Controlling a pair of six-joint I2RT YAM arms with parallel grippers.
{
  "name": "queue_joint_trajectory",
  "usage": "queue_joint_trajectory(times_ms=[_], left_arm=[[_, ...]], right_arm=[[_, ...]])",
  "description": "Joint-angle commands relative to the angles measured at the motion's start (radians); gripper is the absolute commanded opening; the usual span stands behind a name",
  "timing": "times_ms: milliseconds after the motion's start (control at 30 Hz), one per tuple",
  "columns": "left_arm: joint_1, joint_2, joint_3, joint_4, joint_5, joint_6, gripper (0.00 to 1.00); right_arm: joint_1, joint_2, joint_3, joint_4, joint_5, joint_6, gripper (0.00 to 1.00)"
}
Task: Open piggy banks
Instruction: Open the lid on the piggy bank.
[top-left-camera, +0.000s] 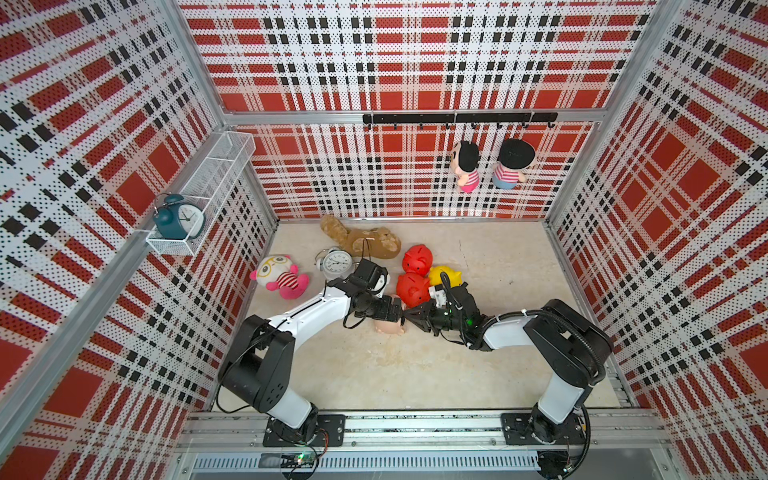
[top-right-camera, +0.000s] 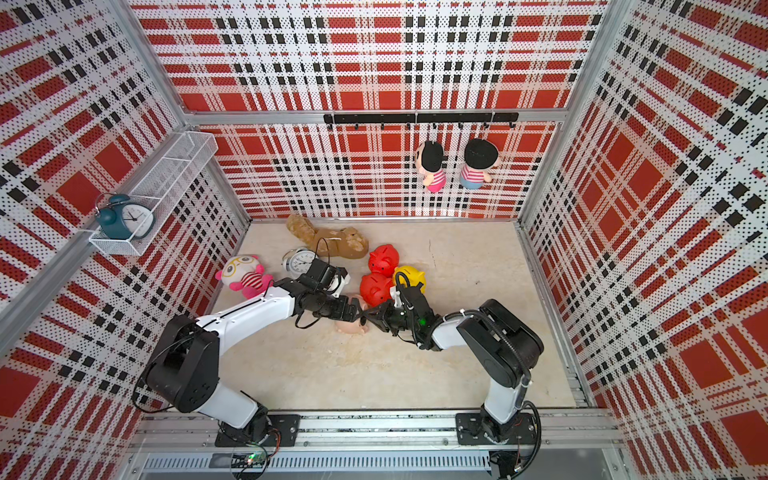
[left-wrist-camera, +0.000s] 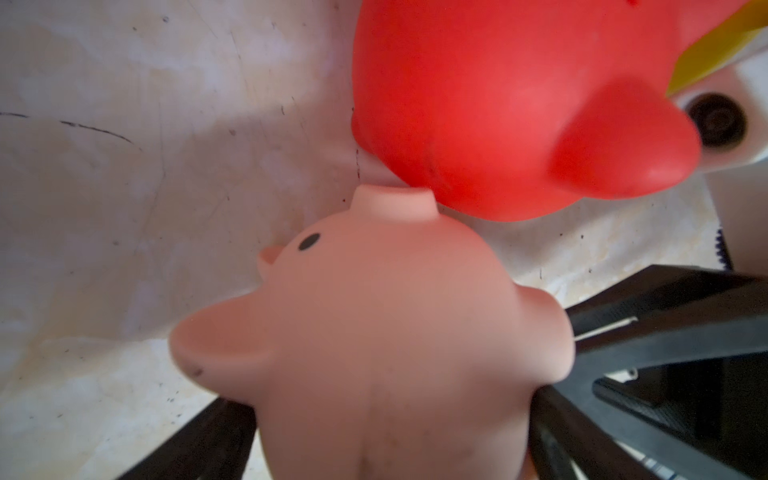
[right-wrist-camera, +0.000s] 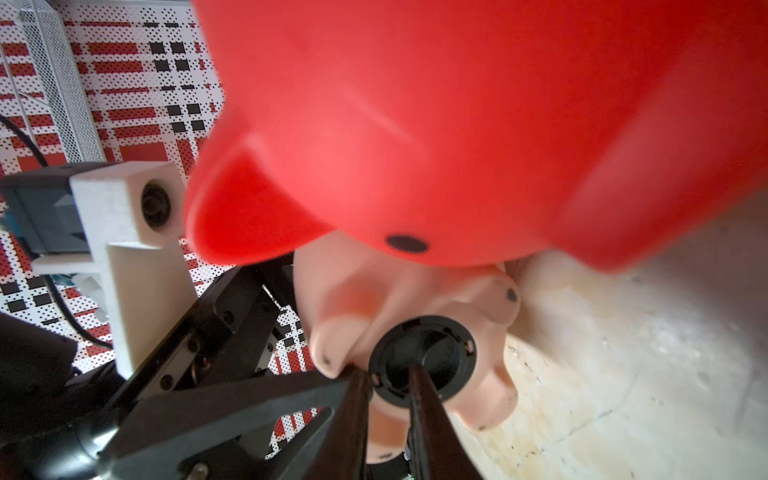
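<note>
My left claw (top-left-camera: 395, 311) is spread wide, gripping the pale pink matte plastic piggy bank (left-wrist-camera: 395, 332) between its jaws (snug fit!); my right claw (right-wrist-camera: 386, 374), nearly closed, pinches the black round belly plug (right-wrist-camera: 432, 357) at its tips.

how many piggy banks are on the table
4. The far red piggy bank and near red piggy bank sit side by side, the yellow piggy bank beside them, the pink piggy bank in front of them, partly covered. None seems hidden.

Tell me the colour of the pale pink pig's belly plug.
Black. The plug on the pale pink pig shows best in the right wrist view.
</note>
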Motion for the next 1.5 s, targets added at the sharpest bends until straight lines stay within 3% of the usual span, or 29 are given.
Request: queue_joint_trajectory(times_ms=[0,367,567,1467], left_arm=[[-0.051,0.010,-0.035,0.002,0.075,-0.005,0.98],[-0.053,0.014,-0.029,0.002,0.080,-0.012,0.98],[-0.053,0.016,-0.035,0.009,0.075,-0.018,0.98],[-0.039,0.013,-0.055,0.048,0.024,-0.036,0.98]], right_arm=[[0.012,0.063,0.006,0.097,0.011,0.086,0.21],[0.019,0.109,0.002,0.214,0.012,0.170,0.22],[0.028,0.130,-0.010,0.338,0.005,0.279,0.20],[0.073,0.097,-0.072,0.312,0.010,0.278,0.16]])
